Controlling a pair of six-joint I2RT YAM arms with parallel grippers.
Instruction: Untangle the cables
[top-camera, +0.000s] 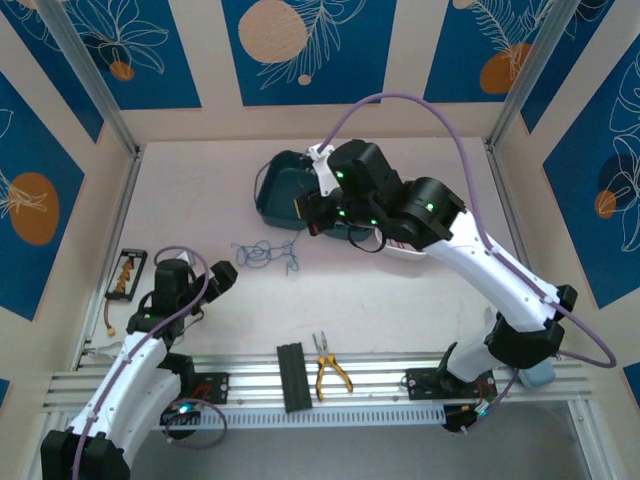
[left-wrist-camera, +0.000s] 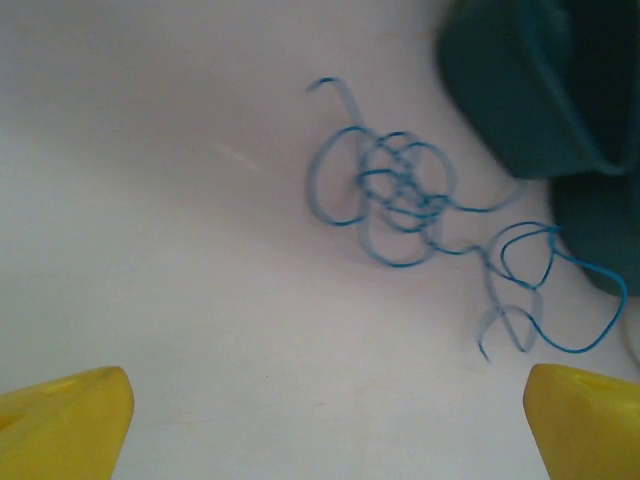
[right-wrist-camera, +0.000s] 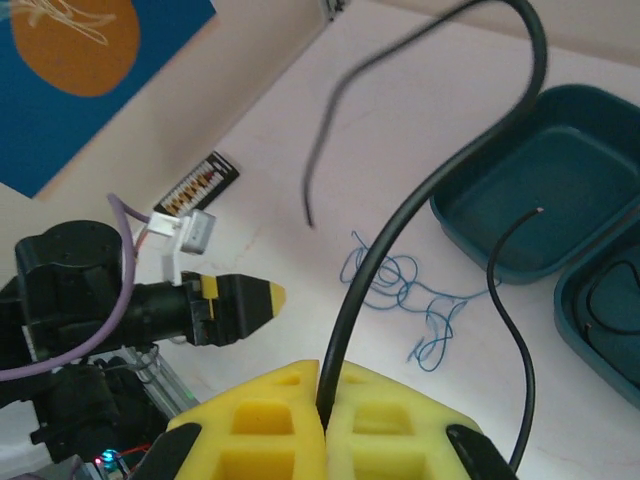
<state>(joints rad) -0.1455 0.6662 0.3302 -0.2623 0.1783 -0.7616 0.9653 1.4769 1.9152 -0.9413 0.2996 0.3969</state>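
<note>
Cable tangle (top-camera: 265, 253) on table (top-camera: 200, 200), near before case (top-camera: 283, 195); pliers (top-camera: 328, 368) nearer, on rail (top-camera: 250, 372)

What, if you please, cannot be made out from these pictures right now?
- Left wrist view: the blue cable tangle is blurred; which strand crosses over which is unclear.
- Right wrist view: the black cable in the shut right end effector leaves the top edge; the top of its bend is cut off.
- Top view: the right arm hides part of the teal case.
</note>
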